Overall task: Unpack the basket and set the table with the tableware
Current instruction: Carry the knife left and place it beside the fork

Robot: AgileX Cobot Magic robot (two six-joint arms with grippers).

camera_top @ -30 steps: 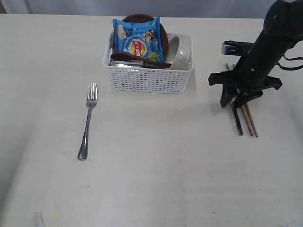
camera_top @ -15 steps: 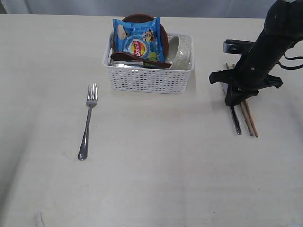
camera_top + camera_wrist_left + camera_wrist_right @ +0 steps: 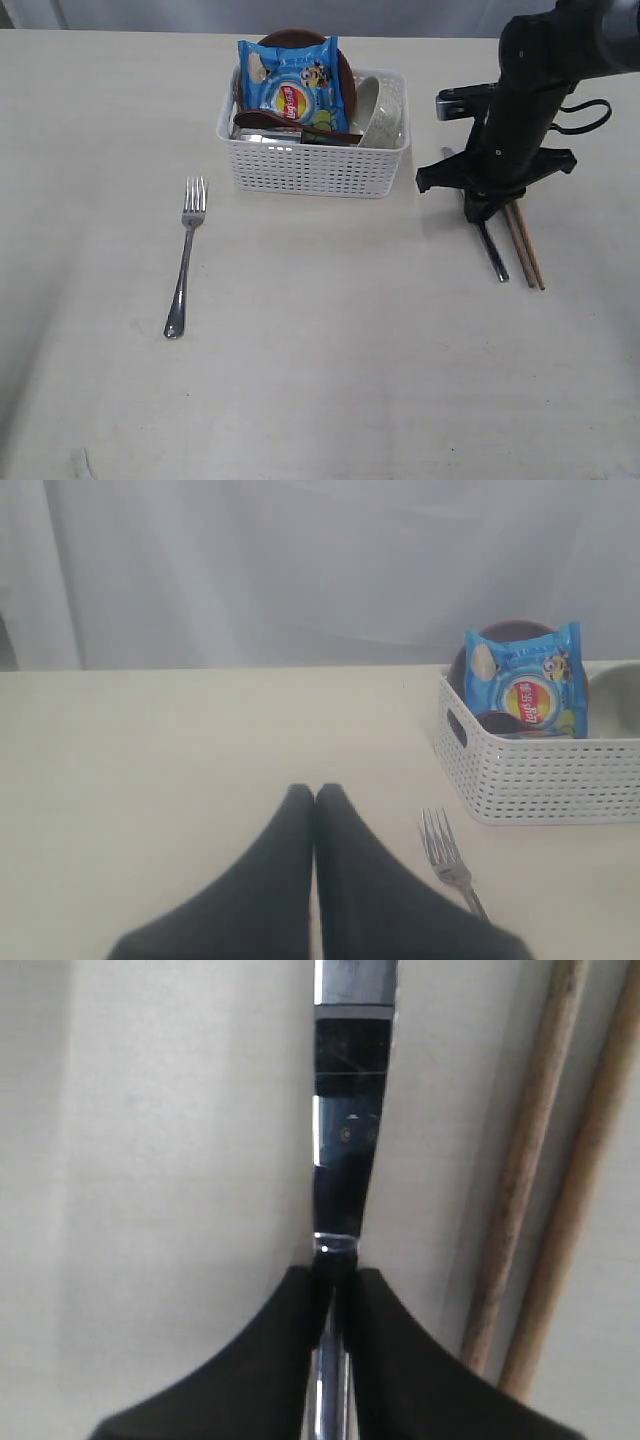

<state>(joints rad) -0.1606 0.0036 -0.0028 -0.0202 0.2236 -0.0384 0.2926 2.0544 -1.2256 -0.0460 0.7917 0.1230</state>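
The steel knife (image 3: pixel 493 256) lies on the table (image 3: pixel 330 340) right of the white basket (image 3: pixel 312 165), beside the wooden chopsticks (image 3: pixel 526 250). My right gripper (image 3: pixel 479 212) points down and is shut on the knife (image 3: pixel 346 1120), with the chopsticks (image 3: pixel 530 1160) close alongside. The fork (image 3: pixel 185 260) lies left of the basket. The basket holds the brown plate (image 3: pixel 346 72), white bowl (image 3: pixel 385 110), red-brown spoon (image 3: pixel 268 120) and a blue snack bag (image 3: pixel 297 85). My left gripper (image 3: pixel 314 792) is shut and empty, raised well above the table. It is out of the exterior view.
The right arm (image 3: pixel 530 90) rises over the table's right side, next to the basket's right end. The far table edge meets a pale curtain (image 3: pixel 300 570). The basket (image 3: pixel 540 775) with its bag (image 3: pixel 525 685) stands beyond the fork.
My right gripper has closed on the knife, and the arm has swung left toward the basket. The knife has shifted slightly left, away from the chopsticks.
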